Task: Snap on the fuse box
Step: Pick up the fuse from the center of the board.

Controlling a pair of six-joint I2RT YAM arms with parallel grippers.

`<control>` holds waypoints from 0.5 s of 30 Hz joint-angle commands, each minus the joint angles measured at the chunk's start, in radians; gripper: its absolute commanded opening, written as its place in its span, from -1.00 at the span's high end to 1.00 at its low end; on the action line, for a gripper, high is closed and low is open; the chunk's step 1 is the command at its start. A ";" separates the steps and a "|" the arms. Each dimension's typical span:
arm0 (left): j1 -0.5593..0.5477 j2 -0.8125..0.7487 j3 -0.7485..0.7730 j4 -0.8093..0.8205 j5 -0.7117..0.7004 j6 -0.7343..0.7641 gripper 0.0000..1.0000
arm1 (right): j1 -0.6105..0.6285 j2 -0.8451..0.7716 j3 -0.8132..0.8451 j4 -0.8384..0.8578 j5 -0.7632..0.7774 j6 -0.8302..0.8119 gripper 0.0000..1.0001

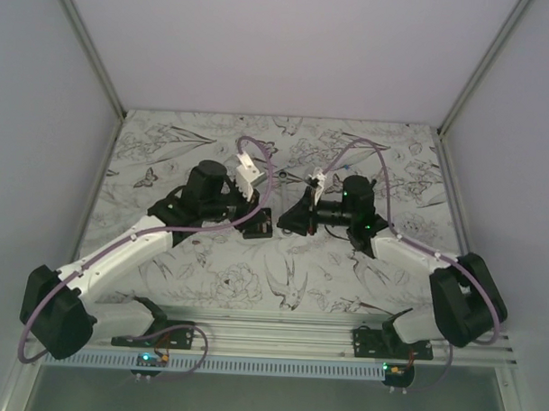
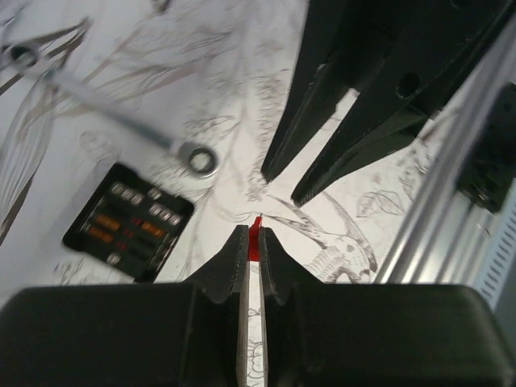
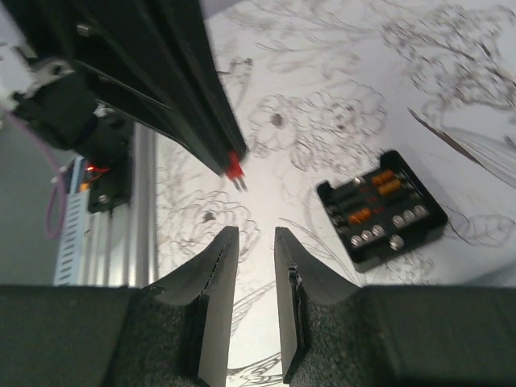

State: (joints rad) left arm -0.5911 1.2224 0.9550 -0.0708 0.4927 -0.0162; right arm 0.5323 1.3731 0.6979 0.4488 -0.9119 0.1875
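The fuse box [image 2: 129, 222] is a small black open box with orange and red fuses, lying flat on the patterned table below my left gripper [image 2: 255, 235]. That gripper is shut on a small red fuse [image 2: 255, 240] and holds it above the table. In the right wrist view the fuse box [image 3: 380, 208] lies to the right, and the red fuse [image 3: 235, 168] hangs ahead with its two prongs down. My right gripper [image 3: 254, 242] is open and empty, facing the left one tip to tip. From above, the box [image 1: 258, 229] sits between both grippers.
A silver wrench [image 2: 105, 113] lies on the table just beyond the fuse box, its ring end [image 2: 197, 159] near the box's corner. The aluminium rail [image 2: 435, 193] runs along the near table edge. Grey walls enclose the table on three sides.
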 commanded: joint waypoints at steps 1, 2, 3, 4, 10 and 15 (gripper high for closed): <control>0.032 -0.042 -0.045 -0.004 -0.275 -0.172 1.00 | -0.003 0.097 0.049 -0.016 0.211 0.036 0.40; 0.036 -0.044 -0.047 -0.018 -0.312 -0.207 1.00 | -0.001 0.117 0.057 -0.006 0.269 0.064 0.41; 0.043 -0.045 -0.044 -0.040 -0.342 -0.224 1.00 | 0.002 0.141 0.065 0.001 0.319 0.081 0.42; 0.047 -0.044 -0.041 -0.063 -0.374 -0.253 1.00 | 0.005 0.162 0.080 0.002 0.368 0.098 0.41; 0.083 -0.024 -0.038 -0.161 -0.479 -0.361 1.00 | 0.028 0.372 0.197 0.021 0.486 0.189 0.41; 0.099 -0.010 -0.039 -0.192 -0.492 -0.391 1.00 | 0.031 0.528 0.317 0.042 0.499 0.225 0.38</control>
State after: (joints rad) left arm -0.5030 1.2015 0.9215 -0.2035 0.0536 -0.3473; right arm 0.5541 1.8187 0.9237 0.4465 -0.4690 0.3584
